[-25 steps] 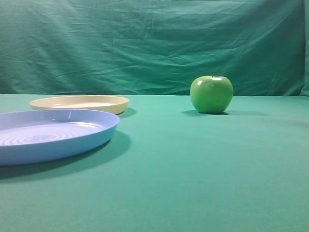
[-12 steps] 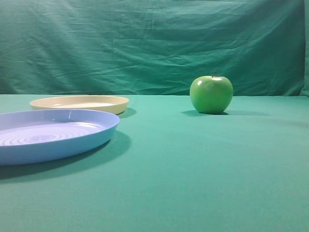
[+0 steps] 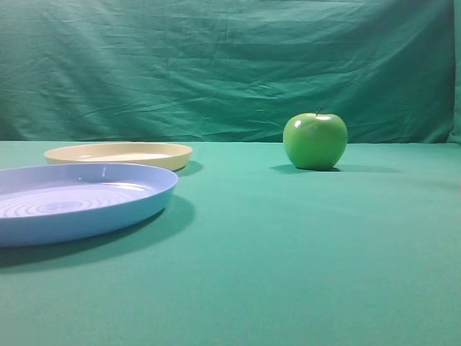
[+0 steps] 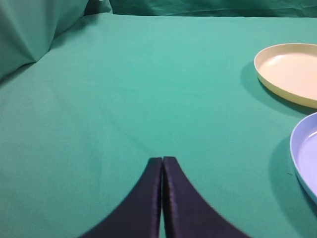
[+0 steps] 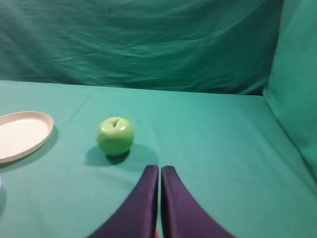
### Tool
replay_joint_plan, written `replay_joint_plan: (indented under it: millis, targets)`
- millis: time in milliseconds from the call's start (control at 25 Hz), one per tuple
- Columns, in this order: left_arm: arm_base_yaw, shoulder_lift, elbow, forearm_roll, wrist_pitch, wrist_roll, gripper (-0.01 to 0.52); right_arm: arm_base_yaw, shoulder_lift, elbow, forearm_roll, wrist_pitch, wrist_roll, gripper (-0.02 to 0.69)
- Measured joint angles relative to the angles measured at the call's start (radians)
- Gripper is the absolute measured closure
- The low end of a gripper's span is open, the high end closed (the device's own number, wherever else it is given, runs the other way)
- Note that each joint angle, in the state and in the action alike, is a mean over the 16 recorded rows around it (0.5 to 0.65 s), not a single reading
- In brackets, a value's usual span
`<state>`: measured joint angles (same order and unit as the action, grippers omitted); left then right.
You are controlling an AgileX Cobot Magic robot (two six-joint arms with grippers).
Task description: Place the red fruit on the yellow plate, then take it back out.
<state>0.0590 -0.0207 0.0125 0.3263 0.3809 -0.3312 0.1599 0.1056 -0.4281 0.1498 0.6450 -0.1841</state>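
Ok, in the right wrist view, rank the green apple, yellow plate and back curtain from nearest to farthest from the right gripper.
1. green apple, just ahead of the right gripper, slightly left.
2. yellow plate, far left edge.
3. back curtain, behind the table.

left claw [image 4: 162, 163]: dark tapered fingers (curved) | right claw [image 5: 159, 171]: same, purplish

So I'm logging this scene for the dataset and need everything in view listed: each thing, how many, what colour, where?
yellow plate: one, pale cream-yellow, back left of the table, nothing on it
blue plate: one, light blue with ringed grooves, front left, nearer than the yellow plate
green apple: one, shiny green, upright, back right of centre
cloth: green, covering table and backdrop
red fruit: not clearly visible
left gripper: dark, shut, empty
right gripper: dark, shut, in front of the apple
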Motion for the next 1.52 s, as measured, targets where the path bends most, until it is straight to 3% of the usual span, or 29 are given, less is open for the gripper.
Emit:
replay_joint_plan:
  millis: [320,560,1520]
  targets:
    - [0.000,0.000,0.000,0.000,0.000,0.000,0.514,-0.106,-0.103,0.282,-0.010,-0.216,-0.007,0.665]
    - [0.000,0.000,0.000,0.000,0.000,0.000,0.514,-0.133,-0.117,0.408,-0.013,-0.295,-0.014,0.665]
    - [0.000,0.000,0.000,0.000,0.000,0.002,0.514,-0.138,-0.118,0.450,-0.027,-0.229,-0.118,0.665]
